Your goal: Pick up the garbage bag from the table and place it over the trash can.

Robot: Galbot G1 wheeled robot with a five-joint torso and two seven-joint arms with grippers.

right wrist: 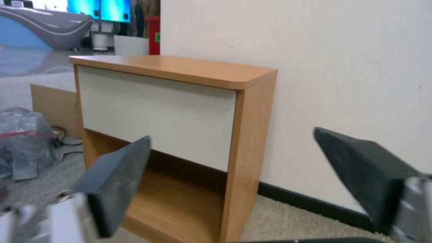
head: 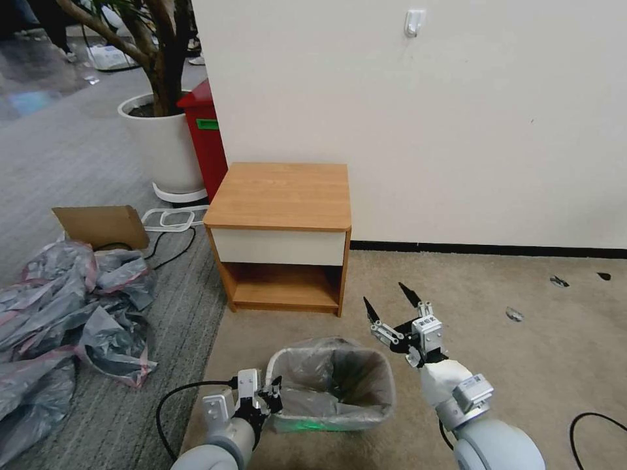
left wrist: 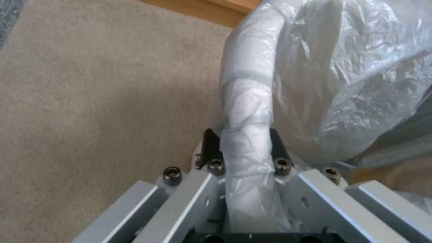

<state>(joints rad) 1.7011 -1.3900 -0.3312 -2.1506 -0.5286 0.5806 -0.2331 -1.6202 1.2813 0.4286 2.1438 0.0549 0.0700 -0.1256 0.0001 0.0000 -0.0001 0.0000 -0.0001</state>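
Observation:
The garbage bag (head: pixel 333 372), thin translucent grey, is draped into and over the cream trash can (head: pixel 386 406) on the carpet in front of the table (head: pixel 281 192). My left gripper (head: pixel 274 390) is at the can's left rim. In the left wrist view its fingers (left wrist: pixel 280 145) hug both sides of the bag-wrapped rim (left wrist: pixel 247 101), so the left gripper (left wrist: pixel 245 145) is shut on the bag there. My right gripper (head: pixel 390 303) hangs open above the can's right far corner, holding nothing. Its dark pads (right wrist: pixel 117 179) spread wide, facing the table (right wrist: pixel 171 67).
A heap of grey-and-pink bags (head: pixel 65 313) lies on the floor at left, with a cardboard piece (head: pixel 101 225) and cables (head: pixel 170 241) behind it. A white plant pot (head: pixel 163 143) and red box (head: pixel 206 130) stand beside the table. Beige carpet (head: pixel 522 365) stretches to the right.

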